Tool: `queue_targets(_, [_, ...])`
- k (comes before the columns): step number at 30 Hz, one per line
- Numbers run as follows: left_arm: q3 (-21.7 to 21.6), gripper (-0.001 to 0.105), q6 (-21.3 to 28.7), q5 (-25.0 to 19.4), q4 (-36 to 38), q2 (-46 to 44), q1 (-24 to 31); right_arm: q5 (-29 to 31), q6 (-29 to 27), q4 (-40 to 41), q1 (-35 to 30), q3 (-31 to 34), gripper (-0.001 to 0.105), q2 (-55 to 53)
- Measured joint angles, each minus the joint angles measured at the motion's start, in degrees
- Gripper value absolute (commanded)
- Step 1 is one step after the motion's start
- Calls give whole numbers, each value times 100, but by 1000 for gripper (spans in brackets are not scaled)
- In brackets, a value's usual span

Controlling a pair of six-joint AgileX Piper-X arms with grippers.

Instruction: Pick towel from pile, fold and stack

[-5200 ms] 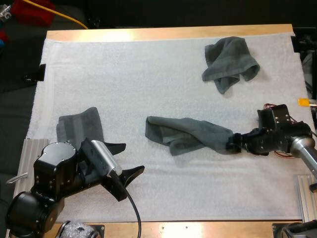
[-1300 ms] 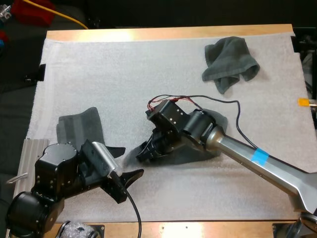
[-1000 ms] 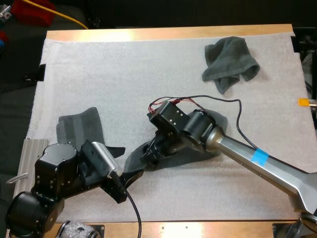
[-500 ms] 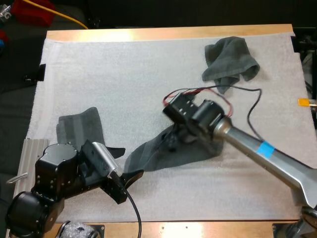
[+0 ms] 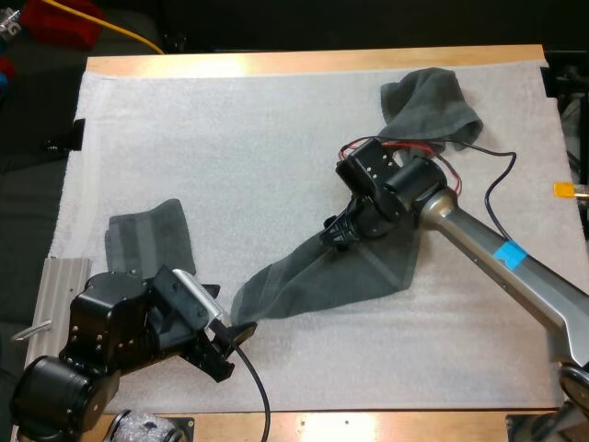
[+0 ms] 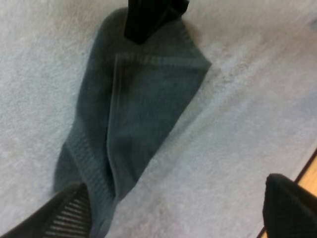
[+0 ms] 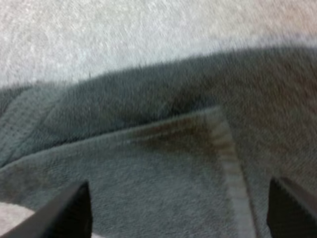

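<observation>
r gripper [image 5: 333, 236], fingers apart, over flattened towel [image 5: 350, 281]; l gripper [image 5: 228, 309], fingers apart, at its near corner; crumpled towel [image 5: 433, 101] beyond.

A pale wooden table [image 5: 304, 63] carries a white, fuzzy mat [image 5: 230, 166] over nearly its whole top. Ribbed aluminium rails [image 5: 55, 295] sit at its near corners. Beyond the far edge lies dark space [image 5: 350, 23], with a red object [image 5: 60, 20] and a yellow cable [image 5: 120, 32]. A small orange mark [image 5: 563, 190] sits far right. The light is even.
</observation>
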Motion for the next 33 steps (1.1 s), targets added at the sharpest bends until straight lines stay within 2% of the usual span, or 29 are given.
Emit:
queue_targets(4, [0, 70, 0, -375, 94, 0, 0, -259, -190, -11, -224, 36, 70, 93])
queue_targets(12, [253, 70, 0, -437, 205, 0, 0, -1029, -527, -11, -572, 62, 70, 416])
queue_targets(17, [477, 70, 0, -467, 251, 0, 0, -1135, -652, -11, -608, 62, 70, 723])
queue_targets(24, [484, 70, 0, -477, 263, 0, 0, -1244, -793, -16, -608, 62, 70, 1109])
queue_targets(33, [484, 70, 0, -477, 263, 0, 0, -1259, -821, -607, -623, 85, 70, 1345])
